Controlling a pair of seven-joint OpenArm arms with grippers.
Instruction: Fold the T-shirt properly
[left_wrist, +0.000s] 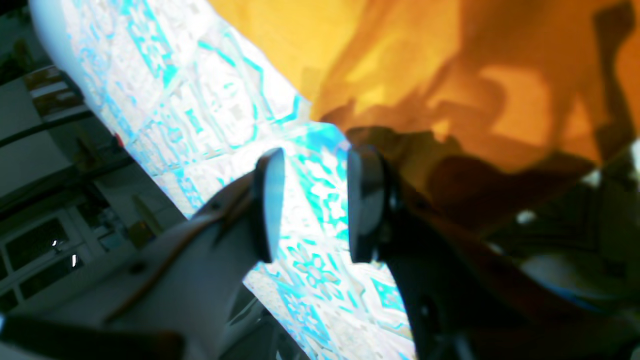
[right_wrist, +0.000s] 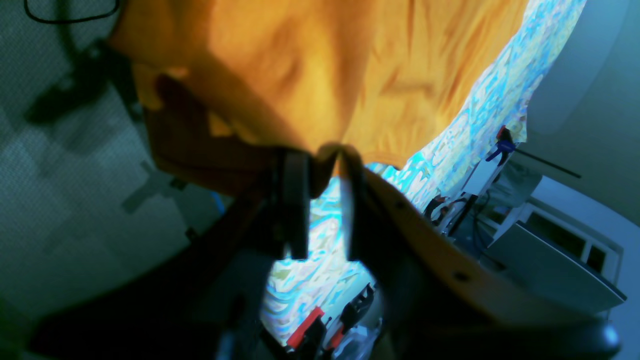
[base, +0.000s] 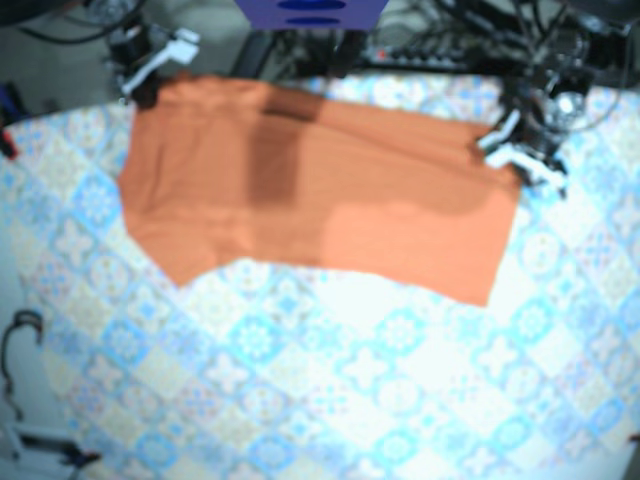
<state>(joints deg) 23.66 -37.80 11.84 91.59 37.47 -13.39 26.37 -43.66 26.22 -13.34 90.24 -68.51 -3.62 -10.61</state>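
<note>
Left claw (left_wrist: 315, 205): its 2 dark pads (left_wrist: 267, 200) stand well apart with only tablecloth showing in the gap. It has hold of nothing, and the shirt's edge lies just beside 1 pad.
Right claw (right_wrist: 324, 200): its 2 fingers are nearly together, the shirt's edge loose between the tips. Wrinkles fan out from there.
Claws, seen from above: 2, with 1 at each far corner of the shirt. The right claw is at the view's left corner and the left claw at the view's right.
Shirt (base: 320, 190): 1, orange, spread mostly flat across the far half of the table. 1 darker band runs down it left of centre.
Tablecloth (base: 300, 380): 1, in a blue and white tile pattern, lying under the shirt.
</note>
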